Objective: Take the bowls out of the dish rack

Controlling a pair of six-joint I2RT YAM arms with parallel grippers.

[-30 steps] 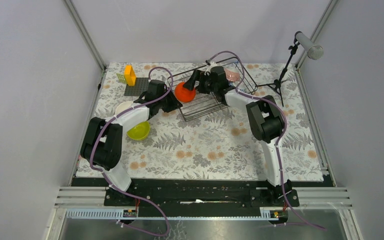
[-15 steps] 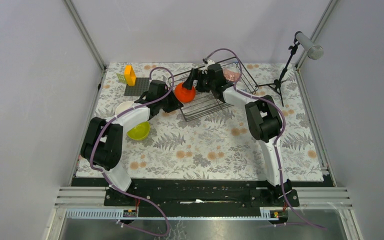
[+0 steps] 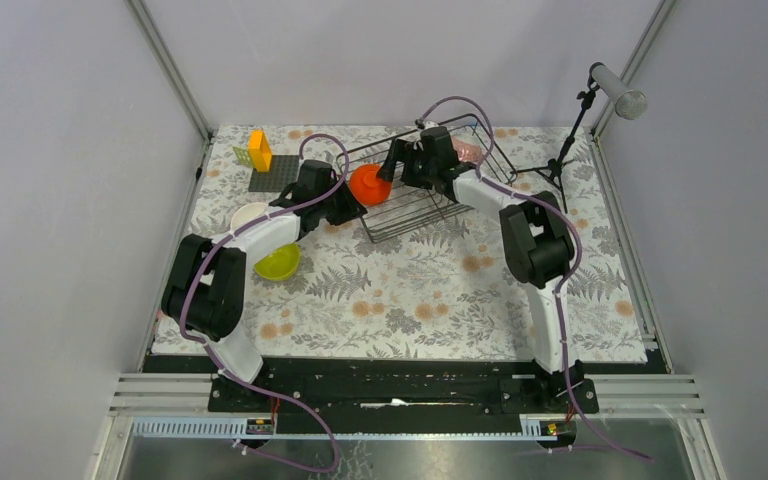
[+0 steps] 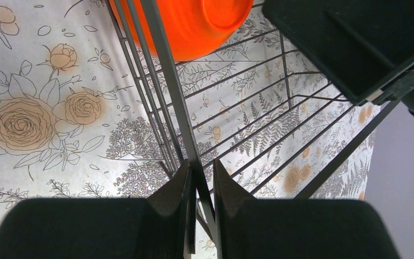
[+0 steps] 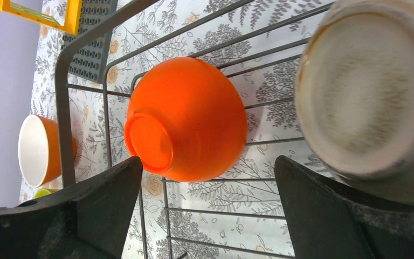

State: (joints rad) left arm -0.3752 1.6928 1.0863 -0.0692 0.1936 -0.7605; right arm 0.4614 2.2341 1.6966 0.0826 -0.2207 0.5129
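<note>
The dish rack (image 3: 428,207) stands at the back middle. An orange bowl (image 3: 367,184) lies tilted at its left end and a pink bowl (image 3: 466,151) sits at its right end. My left gripper (image 3: 348,208) is shut on the rack's wire rim (image 4: 179,108), with the orange bowl (image 4: 194,27) just beyond. My right gripper (image 3: 392,165) is open, its fingers (image 5: 102,199) just to the right of the orange bowl (image 5: 194,118), not touching it. A pale bowl (image 5: 366,91) is blurred at the right. An orange bowl with a white inside (image 3: 250,215) and a yellow-green bowl (image 3: 277,262) stand on the table to the left.
A flat dark grey plate (image 3: 275,172) with a yellow block (image 3: 258,150) lies at the back left. A microphone stand (image 3: 568,140) stands at the back right. Walls close in the table on three sides.
My right arm has shifted slightly to the right, its gripper staying open at the orange bowl. The left gripper and the bowls on the table have not moved.
</note>
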